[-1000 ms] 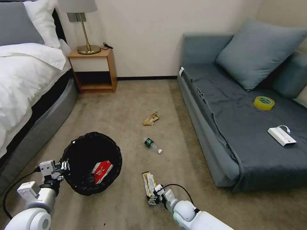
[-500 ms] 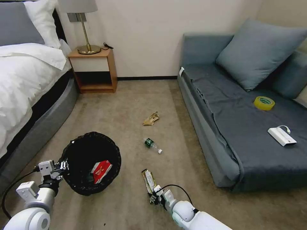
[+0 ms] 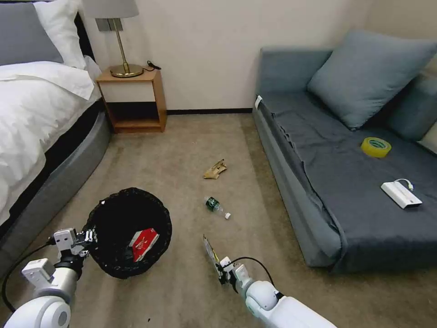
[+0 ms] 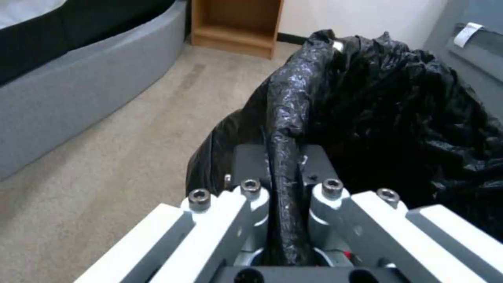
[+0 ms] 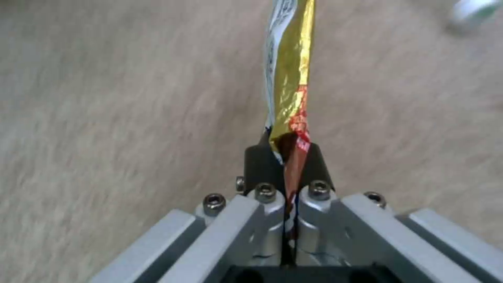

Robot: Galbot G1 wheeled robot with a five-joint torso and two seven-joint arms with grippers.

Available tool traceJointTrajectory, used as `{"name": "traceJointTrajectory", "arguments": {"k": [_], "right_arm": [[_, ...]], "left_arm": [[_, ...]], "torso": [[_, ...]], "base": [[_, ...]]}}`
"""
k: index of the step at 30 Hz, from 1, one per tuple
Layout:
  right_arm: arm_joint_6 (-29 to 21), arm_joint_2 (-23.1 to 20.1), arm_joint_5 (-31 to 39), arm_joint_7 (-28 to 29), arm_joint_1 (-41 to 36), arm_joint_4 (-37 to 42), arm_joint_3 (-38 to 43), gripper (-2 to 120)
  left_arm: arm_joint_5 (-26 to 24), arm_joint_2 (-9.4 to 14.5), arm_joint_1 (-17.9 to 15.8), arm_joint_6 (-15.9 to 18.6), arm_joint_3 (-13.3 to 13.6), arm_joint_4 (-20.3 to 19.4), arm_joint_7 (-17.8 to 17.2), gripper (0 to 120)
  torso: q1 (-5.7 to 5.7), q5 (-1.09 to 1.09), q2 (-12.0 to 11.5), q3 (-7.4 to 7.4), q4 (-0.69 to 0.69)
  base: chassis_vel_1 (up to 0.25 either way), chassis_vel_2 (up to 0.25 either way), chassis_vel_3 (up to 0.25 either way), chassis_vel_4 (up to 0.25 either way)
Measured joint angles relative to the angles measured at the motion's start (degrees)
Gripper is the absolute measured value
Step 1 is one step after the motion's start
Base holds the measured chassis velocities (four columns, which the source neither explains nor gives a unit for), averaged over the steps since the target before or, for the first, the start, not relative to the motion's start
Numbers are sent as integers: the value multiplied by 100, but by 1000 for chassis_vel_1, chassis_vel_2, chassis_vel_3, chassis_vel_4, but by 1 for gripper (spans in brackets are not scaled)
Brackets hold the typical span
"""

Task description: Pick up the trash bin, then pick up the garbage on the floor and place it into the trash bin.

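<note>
Gold wrapper (image 3: 210,251) now lifted edge-on in right gripper (image 3: 221,269); print unreadable.

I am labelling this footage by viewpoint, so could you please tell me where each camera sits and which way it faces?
Head view: on the robot's head, facing forward and down at the carpet between bed and sofa; both arms show, left claw on the trash bin.
Left wrist view: on the left wrist, facing along the left claw shut on the bin's bagged rim.
Right wrist view: on the right wrist, facing down at the carpet; right claw pinches the gold wrapper.
Shared: head and right wrist views share that wrapper.
</note>
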Motion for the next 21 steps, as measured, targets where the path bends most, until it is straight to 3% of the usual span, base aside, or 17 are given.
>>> {"name": "traceJointTrajectory", "arguments": {"k": [3,12,21], "right_arm": [[-5,-33,17,7,17,50,8,0],[-186,-1044,514,251,683,1664,339,0],[-291,-1525,933,277,1527,3007,-51,0]], "left_arm": [[0,0,-2,0,2,1,0,4],[31,51,-112,17,184,46,7,4],[15,124,-294,105,407,70,-37,4]], "torso": [[0,0,0,0,0],[0,1,0,0,-1],[0,0,0,0,0]], "base": [[0,0,0,0],[0,0,0,0],[0,0,0,0]]}}
